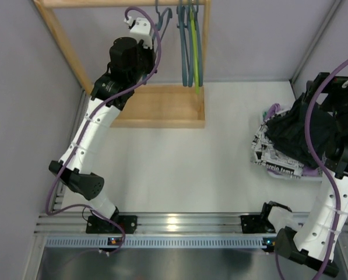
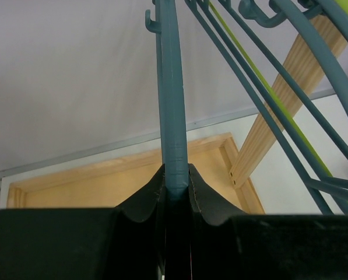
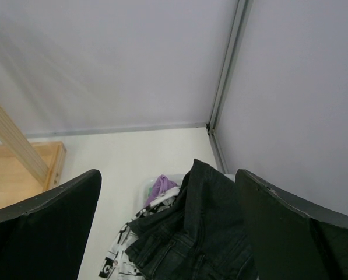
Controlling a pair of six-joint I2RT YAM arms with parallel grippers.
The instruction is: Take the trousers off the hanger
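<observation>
The trousers lie in a pile at the right of the table: black ones [image 1: 296, 131] on top, white black-printed ones [image 1: 273, 163] beneath, purple ones [image 1: 271, 109] peeking out behind. The right wrist view shows the black [image 3: 203, 233], printed [image 3: 118, 256] and purple [image 3: 161, 188] cloth. My right gripper [image 3: 168, 172] hangs over the pile [image 1: 316, 96], jaws wide open and empty. My left gripper [image 2: 175, 181] is raised at the rack [image 1: 156, 23], shut on a bare teal hanger [image 2: 172, 105].
A wooden rack has a slanted post [image 1: 63, 41] and a base tray [image 1: 162, 108] at the back. Several more bare teal hangers and a lime-green hanger [image 1: 192, 52] hang beside the held one. Grey walls close in left, back and right.
</observation>
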